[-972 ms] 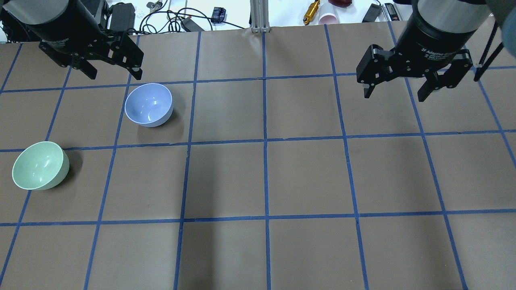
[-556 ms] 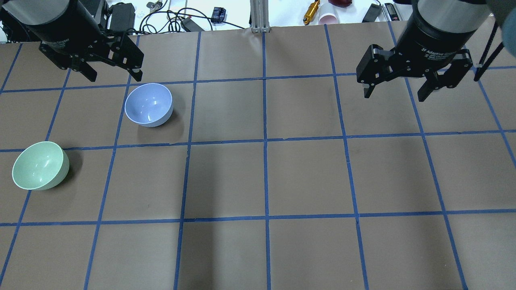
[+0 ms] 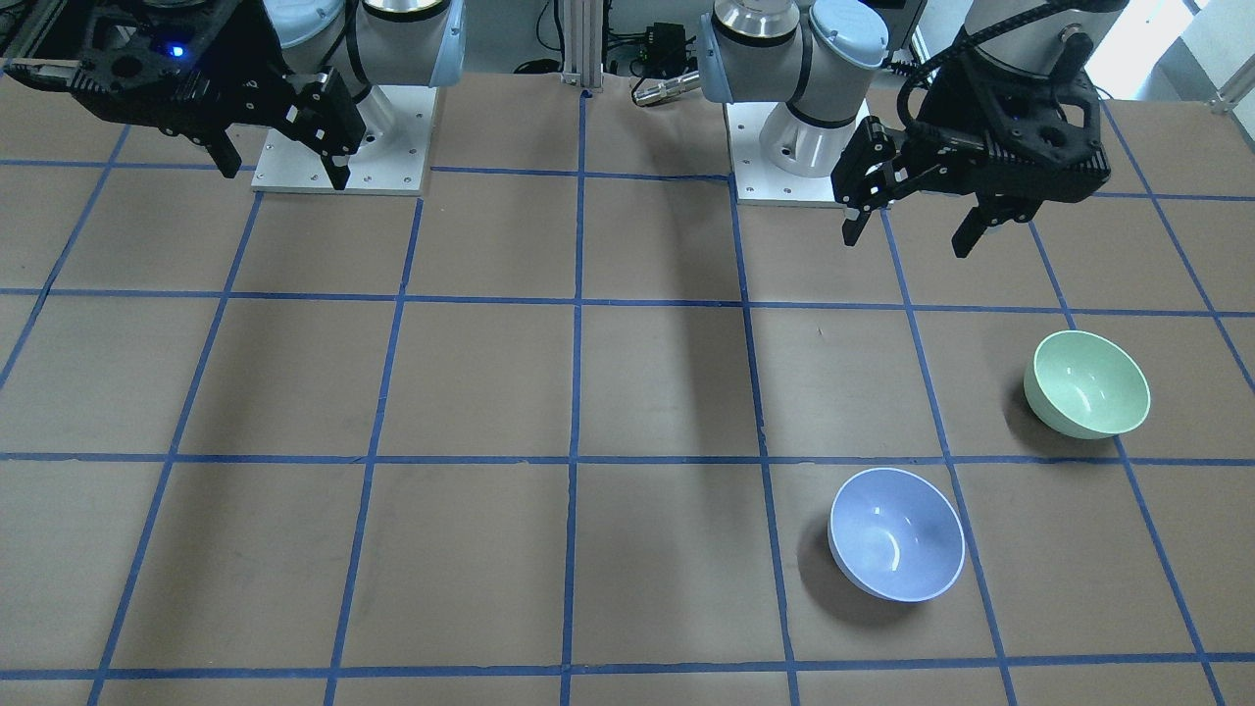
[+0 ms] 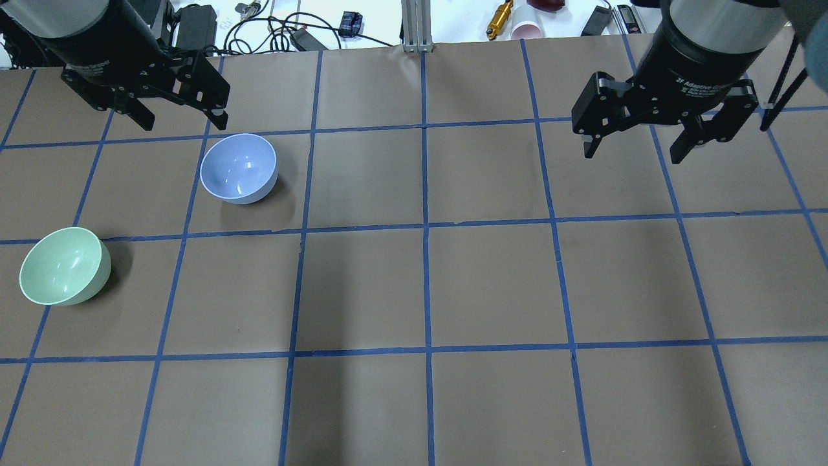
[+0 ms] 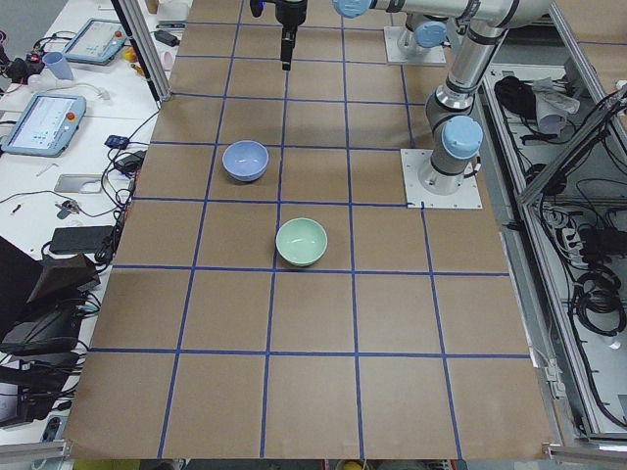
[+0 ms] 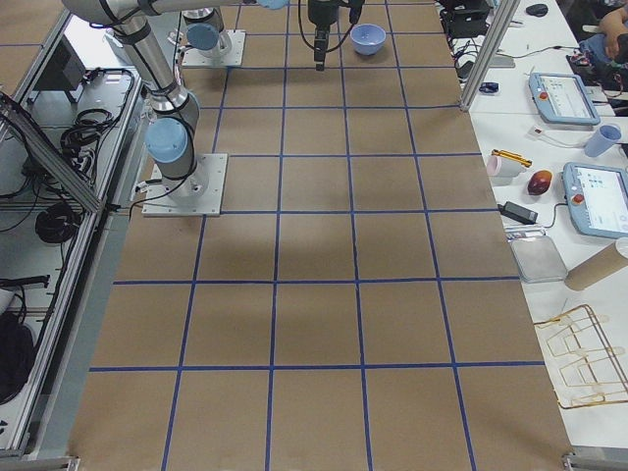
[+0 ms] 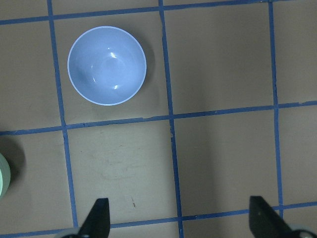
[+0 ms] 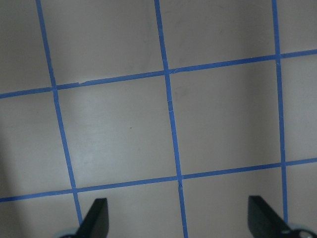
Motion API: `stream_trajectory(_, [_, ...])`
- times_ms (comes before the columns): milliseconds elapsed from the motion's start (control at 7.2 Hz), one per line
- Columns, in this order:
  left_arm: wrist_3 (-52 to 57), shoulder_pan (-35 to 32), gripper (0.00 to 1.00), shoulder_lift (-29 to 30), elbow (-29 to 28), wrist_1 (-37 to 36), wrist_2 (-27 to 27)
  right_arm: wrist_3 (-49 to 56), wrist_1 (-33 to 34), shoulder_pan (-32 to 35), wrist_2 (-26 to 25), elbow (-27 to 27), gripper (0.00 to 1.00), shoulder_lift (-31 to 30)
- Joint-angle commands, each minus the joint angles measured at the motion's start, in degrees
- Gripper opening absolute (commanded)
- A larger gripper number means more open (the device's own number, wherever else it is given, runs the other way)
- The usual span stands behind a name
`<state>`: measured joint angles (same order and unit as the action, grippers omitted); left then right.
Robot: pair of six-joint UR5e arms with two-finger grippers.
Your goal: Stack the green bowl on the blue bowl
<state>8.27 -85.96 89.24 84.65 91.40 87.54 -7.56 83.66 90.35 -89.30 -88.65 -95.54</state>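
Note:
The green bowl [image 4: 65, 266] stands upright near the table's left edge; it also shows in the front view [image 3: 1086, 383] and as a sliver at the left wrist view's edge [image 7: 2, 176]. The blue bowl [image 4: 239, 169] stands upright one square further from the robot and to the right, apart from it [image 3: 896, 533] [image 7: 107, 65]. My left gripper [image 4: 184, 122] is open and empty, high above the table on my side of the blue bowl [image 3: 906, 243]. My right gripper [image 4: 632, 155] is open and empty, high over the table's right side [image 3: 284, 175], with only bare grid below it [image 8: 181, 220].
The table [image 4: 427, 285] is brown paper with a blue tape grid. An aluminium post [image 4: 417, 26] stands at the far edge. Cables, a power adapter [image 4: 197, 26], a yellow tool [image 4: 499, 18] and a pink cup [image 4: 527, 29] lie beyond it.
My left gripper has stayed in place. The right gripper and both bowls have hardly moved.

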Motion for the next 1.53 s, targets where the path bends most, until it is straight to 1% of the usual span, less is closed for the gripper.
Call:
stream_trajectory(0, [-0.01, 0.0, 1.0, 0.15, 0.08, 0.0, 0.0, 0.0, 0.01, 0.0, 0.0, 0.06, 1.0, 0.0])
stream_trajectory(556, [0.08, 0.17, 1.0, 0.24, 0.08, 0.0, 0.0, 0.0, 0.01, 0.0, 0.0, 0.06, 1.0, 0.0])
stream_trajectory(694, [0.43, 0.96, 1.0, -0.2, 0.86, 0.09, 0.0, 0.0, 0.01, 0.0, 0.0, 0.06, 1.0, 0.0])
stream_trajectory(972, [1.82, 9.8, 1.0, 0.58, 2.52, 0.0, -0.44, 0.0, 0.01, 0.0, 0.0, -0.03, 1.0, 0.0])
stream_trajectory(1111, [4.62, 13.32, 1.0, 1.11, 3.75, -0.17, -0.18, 0.0, -0.08, 0.0, 0.0, 0.06, 1.0, 0.0])
stream_trajectory(1389, [5.79, 19.48, 1.0, 3.39, 5.96, -1.66, 1.22, 0.0, 0.01, 0.0, 0.0, 0.06, 1.0, 0.0])
